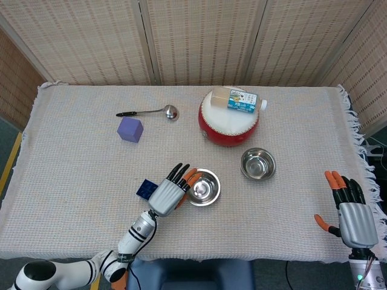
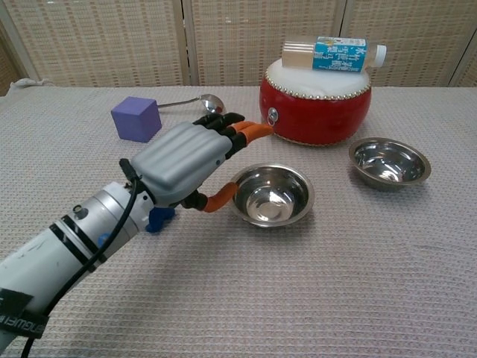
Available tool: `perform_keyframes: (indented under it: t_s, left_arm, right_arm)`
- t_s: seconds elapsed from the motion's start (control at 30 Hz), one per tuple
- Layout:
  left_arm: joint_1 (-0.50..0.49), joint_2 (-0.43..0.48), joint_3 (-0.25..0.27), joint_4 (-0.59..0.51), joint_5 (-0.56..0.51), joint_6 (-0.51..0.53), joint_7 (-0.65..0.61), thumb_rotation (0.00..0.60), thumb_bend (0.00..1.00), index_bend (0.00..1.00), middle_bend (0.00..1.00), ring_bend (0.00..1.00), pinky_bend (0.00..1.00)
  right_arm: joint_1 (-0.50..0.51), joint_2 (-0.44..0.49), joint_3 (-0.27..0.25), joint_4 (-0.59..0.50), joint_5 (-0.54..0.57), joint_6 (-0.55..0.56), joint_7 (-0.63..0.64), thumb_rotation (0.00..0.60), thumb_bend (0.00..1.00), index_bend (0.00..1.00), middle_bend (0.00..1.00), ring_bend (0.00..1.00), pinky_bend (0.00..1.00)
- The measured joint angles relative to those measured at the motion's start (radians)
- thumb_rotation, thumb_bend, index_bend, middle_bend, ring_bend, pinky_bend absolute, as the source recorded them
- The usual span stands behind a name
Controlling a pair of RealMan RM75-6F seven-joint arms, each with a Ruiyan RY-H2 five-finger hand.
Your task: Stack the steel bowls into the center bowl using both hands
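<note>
The remaining steel bowl [image 1: 257, 164], standing near the right of the nested center bowl [image 1: 203, 186], appears light, rigid and slick, so pinch its thin rim; the left hand [image 1: 171, 193] hovers open beside the stack, and the right hand [image 1: 349, 219] hovers open, empty.

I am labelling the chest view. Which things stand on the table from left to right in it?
Purple cube → ladle → center bowl → red drum with the bottle lying on top → right steel bowl.
</note>
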Motion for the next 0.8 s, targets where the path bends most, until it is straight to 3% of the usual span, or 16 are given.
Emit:
perform_keyframes:
  t_s: [0.23,0.37,0.57,0.8]
  left_arm:
    - [0.033,0.093,0.028,-0.173,-0.005,-0.001,0.074,0.6,0.44,0.0,0.01,0.0,0.08]
    - [0.103,0.195,0.071,-0.247,0.0,0.052,0.122,0.6,0.44,0.0,0.01,0.0,0.08]
    - [0.235,0.316,0.111,-0.261,-0.018,0.177,0.088,0.6,0.44,0.0,0.01,0.0,0.08]
    - [0.333,0.405,0.099,-0.226,-0.086,0.237,-0.038,0.6,0.44,0.0,0.01,0.0,0.08]
  right_arm:
    - [0.015,-0.023,0.001,0.018,-0.002,-0.023,-0.033,0.6,0.09,0.0,0.0,0.0,0.0]
    - [0.062,-0.049,0.011,0.043,0.022,-0.111,-0.058,0.6,0.1,0.0,0.0,0.0,0.0]
    - [0.197,-0.139,0.054,0.151,0.082,-0.296,-0.129,0.6,0.11,0.04,0.0,0.0,0.0]
    - [0.336,-0.3,0.111,0.351,0.187,-0.448,-0.187,0.6,0.14,0.16,0.0,0.0,0.0]
